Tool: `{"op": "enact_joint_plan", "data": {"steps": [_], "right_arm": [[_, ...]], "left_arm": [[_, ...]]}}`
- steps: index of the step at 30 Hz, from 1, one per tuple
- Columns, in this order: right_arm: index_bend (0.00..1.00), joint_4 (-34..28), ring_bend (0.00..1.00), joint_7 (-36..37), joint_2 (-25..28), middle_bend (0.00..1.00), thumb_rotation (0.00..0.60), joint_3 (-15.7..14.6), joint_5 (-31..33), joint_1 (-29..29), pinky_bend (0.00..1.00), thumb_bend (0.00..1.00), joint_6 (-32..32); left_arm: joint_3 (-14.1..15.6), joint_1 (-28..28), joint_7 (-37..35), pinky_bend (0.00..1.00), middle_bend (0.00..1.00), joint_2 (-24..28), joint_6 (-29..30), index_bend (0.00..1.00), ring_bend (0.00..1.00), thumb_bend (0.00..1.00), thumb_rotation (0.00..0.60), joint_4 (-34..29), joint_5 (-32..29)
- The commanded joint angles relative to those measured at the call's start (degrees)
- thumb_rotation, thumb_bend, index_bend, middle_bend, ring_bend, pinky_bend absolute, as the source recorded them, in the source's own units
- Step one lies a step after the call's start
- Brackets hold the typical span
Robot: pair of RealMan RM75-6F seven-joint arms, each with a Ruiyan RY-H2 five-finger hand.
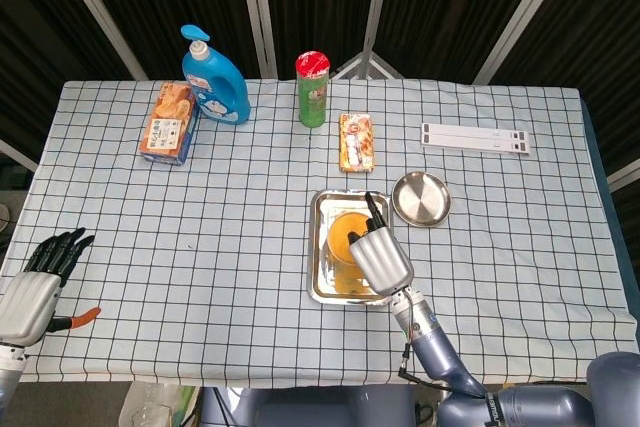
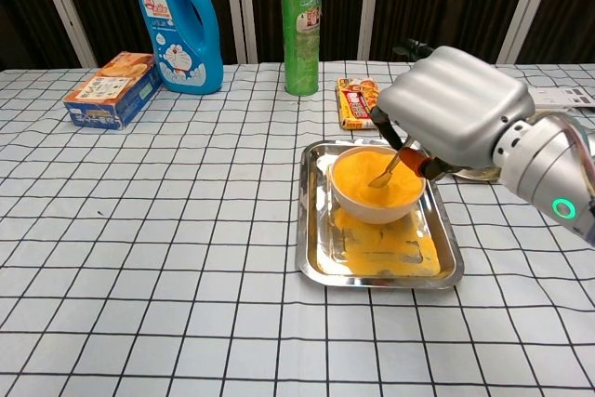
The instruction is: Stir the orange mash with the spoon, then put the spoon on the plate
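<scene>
A white bowl [image 2: 375,204] of orange mash [image 2: 372,179] stands in a steel tray [image 2: 316,258] smeared with more mash. My right hand [image 2: 456,114] hovers over the bowl's right side and grips a metal spoon [image 2: 390,168], its tip dipped in the mash. From above, the right hand [image 1: 379,256] covers much of the bowl [image 1: 341,236]. The round steel plate [image 1: 421,197] lies just right of the tray; the chest view hides most of it behind the hand. My left hand [image 1: 35,282] hangs off the table's left front corner, fingers spread, holding nothing.
Along the back stand a blue detergent bottle [image 2: 180,25], a green chip can [image 2: 301,34], a snack box [image 2: 112,90] and a snack packet [image 2: 358,102]. A white strip [image 1: 475,136] lies at the back right.
</scene>
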Motion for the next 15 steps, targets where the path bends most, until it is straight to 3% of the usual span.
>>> {"op": "enact_joint_plan", "data": {"steps": [1, 6, 15], "right_arm": [[0.86, -1.21, 0.47, -0.56, 0.64, 0.76, 0.6, -0.5, 0.05, -0.44, 0.0, 0.77, 0.2], [0.86, -2.49, 0.47, -0.4, 1.52, 0.76, 0.6, -0.37, -1.05, -0.57, 0.0, 0.77, 0.8], [0.86, 1.77, 0.47, 3.79, 1.43, 0.76, 0.6, 1.44, -3.74, -0.15, 0.0, 0.77, 1.45]], "left_arm": [[0.01, 0.01, 0.0, 0.0, 0.0, -0.01, 0.04, 0.0, 0.0, 0.0, 0.6, 0.02, 0.04], [-0.02, 0.02, 0.0, 0.0, 0.0, -0.05, 0.12, 0.0, 0.0, 0.0, 0.6, 0.08, 0.07], [-0.1, 0.09, 0.07, 0.0, 0.0, -0.2, 0.36, 0.0, 0.0, 0.0, 0.6, 0.16, 0.1]]}}
